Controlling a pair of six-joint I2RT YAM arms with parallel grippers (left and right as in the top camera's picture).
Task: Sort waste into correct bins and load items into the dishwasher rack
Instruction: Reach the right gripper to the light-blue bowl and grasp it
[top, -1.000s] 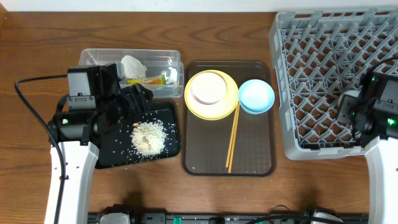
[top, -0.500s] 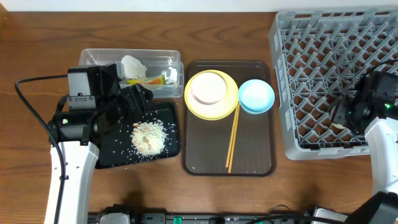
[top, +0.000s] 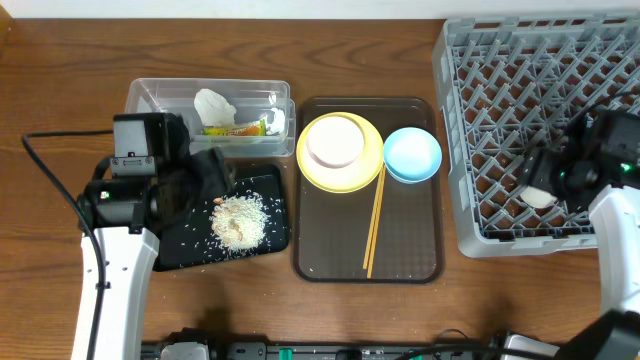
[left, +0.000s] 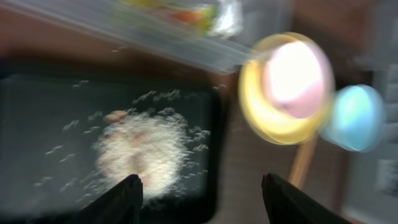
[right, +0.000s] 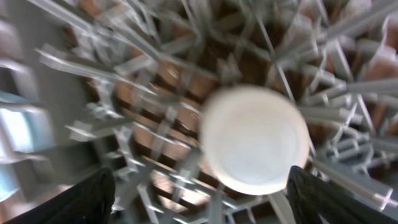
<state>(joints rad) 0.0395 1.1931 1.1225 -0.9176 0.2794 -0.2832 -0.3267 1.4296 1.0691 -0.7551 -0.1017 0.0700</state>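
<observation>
The grey dishwasher rack (top: 500, 70) stood right of the brown serving tray (top: 410, 240), which bore the white bowl (top: 335, 140) on the yellow plate (top: 310, 172), the blue bowl (top: 412, 155) and the chopsticks (top: 374, 225). Rice (top: 238, 220) lay in the black tray (top: 180, 255) under the left gripper (left: 202, 199), jaws apart and empty, beside the clear tub (top: 145, 92) of tissue (top: 213, 104) and wrapper (top: 235, 127). The small white cup (right: 255, 140) lay loose in the rack below the right gripper (right: 202, 202), its jaws wide apart.

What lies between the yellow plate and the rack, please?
The overhead view shows the blue bowl there, on the brown tray right beside the plate, short of the rack.
</observation>
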